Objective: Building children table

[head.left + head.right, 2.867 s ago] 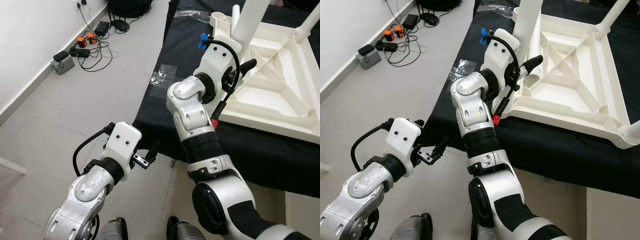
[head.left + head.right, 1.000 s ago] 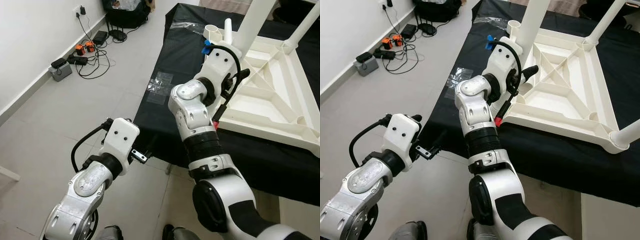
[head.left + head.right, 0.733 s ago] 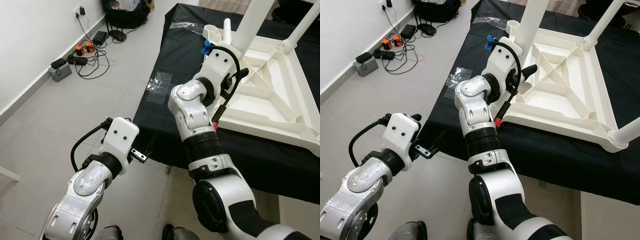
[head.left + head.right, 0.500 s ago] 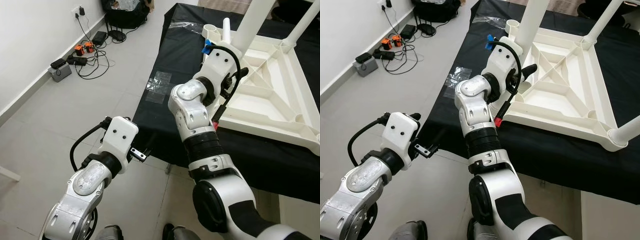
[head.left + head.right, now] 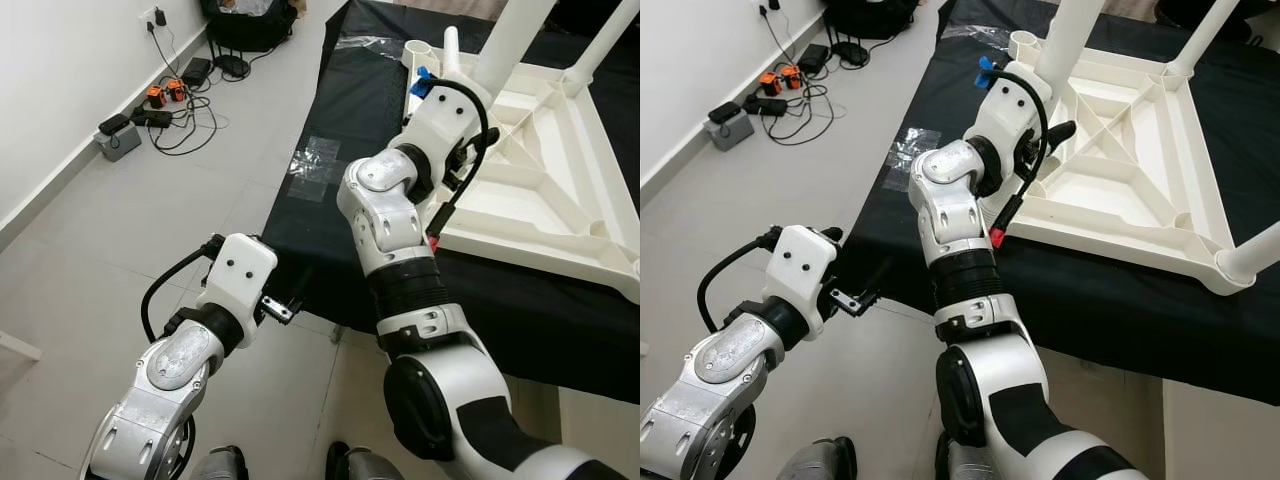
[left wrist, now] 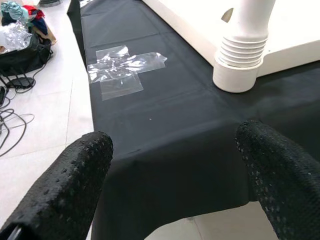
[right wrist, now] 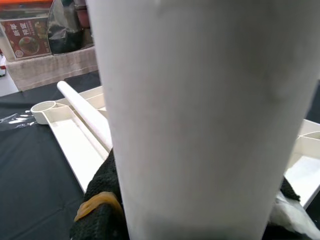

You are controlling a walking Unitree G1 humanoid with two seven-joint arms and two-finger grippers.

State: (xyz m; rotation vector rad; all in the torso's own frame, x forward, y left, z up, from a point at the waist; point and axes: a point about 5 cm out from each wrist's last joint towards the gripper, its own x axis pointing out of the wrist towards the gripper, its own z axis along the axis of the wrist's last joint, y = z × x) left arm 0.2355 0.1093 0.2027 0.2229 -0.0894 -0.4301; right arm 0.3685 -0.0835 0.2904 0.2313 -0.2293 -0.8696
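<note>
A white children's table (image 5: 1140,170) lies upside down on a black-covered surface. Its legs point up. My right gripper (image 5: 1052,112) is shut on the near-left table leg (image 5: 1077,30), partway up. In the right wrist view that leg (image 7: 200,125) stands between my black fingers (image 7: 100,200). My left gripper (image 5: 283,310) hangs open below the cloth's front edge, holding nothing. Its wide-apart fingers (image 6: 55,190) face the leg's ribbed collar (image 6: 245,50) across the cloth.
An empty round socket (image 5: 1023,42) sits at the table's far-left corner, with a thin white rod (image 7: 82,112) beside it. Clear tape (image 5: 315,165) is stuck on the cloth. Cables and chargers (image 5: 165,95) and a black bag (image 5: 245,15) lie on the floor at the left.
The whole view has shifted a little. My right gripper has stayed on the leg and my left gripper has stayed open in about the same place.
</note>
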